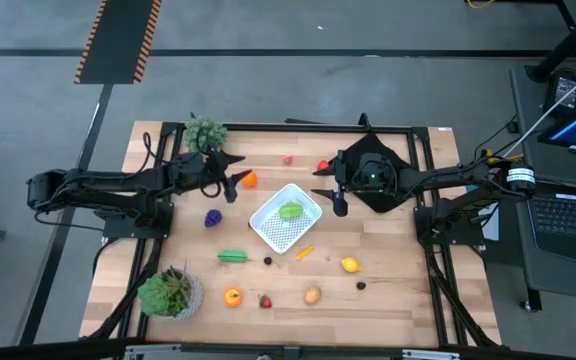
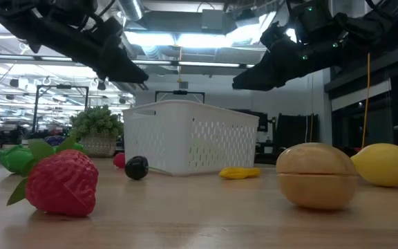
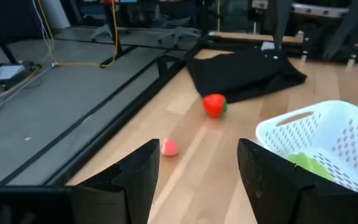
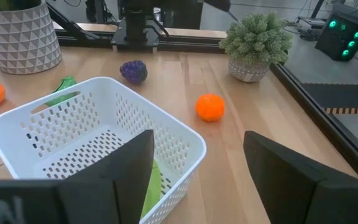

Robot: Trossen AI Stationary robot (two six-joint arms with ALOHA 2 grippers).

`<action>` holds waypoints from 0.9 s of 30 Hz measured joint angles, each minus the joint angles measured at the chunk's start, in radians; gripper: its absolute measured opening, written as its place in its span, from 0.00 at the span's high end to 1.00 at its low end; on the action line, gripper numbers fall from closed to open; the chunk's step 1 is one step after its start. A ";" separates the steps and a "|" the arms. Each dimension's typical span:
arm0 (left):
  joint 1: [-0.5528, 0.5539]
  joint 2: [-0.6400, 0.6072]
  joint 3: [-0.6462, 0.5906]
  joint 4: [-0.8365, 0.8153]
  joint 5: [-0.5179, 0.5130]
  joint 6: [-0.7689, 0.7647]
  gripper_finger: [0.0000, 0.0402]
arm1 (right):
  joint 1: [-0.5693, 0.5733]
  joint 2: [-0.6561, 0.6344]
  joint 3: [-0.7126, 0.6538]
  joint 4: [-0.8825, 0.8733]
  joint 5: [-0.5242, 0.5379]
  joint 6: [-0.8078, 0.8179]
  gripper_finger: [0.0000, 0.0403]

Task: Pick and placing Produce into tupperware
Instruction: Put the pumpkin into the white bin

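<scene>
The white tupperware stands mid-table with a green toy piece lying on its mesh bottom. My left gripper hovers open and empty left of it, beside an orange fruit. My right gripper hovers open and empty just right of the container. In the left wrist view, my left gripper faces a red fruit and a pink piece. In the right wrist view, my right gripper looks over the tupperware at the orange fruit and a purple fruit.
More produce lies on the table: a green vegetable, lemon, tan piece, strawberry, orange piece and a small yellow piece. Potted plants stand at the far left and near left. A black cloth lies under the right arm.
</scene>
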 joint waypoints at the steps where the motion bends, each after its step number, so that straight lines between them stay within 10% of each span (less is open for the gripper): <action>1: 0.002 0.000 0.000 0.008 0.000 -0.008 0.48 | 0.002 0.000 0.000 0.000 0.000 0.000 0.38; 27: 0.054 0.012 0.028 -0.044 0.109 0.006 0.16 | 0.037 0.000 0.001 0.025 0.000 -0.035 0.38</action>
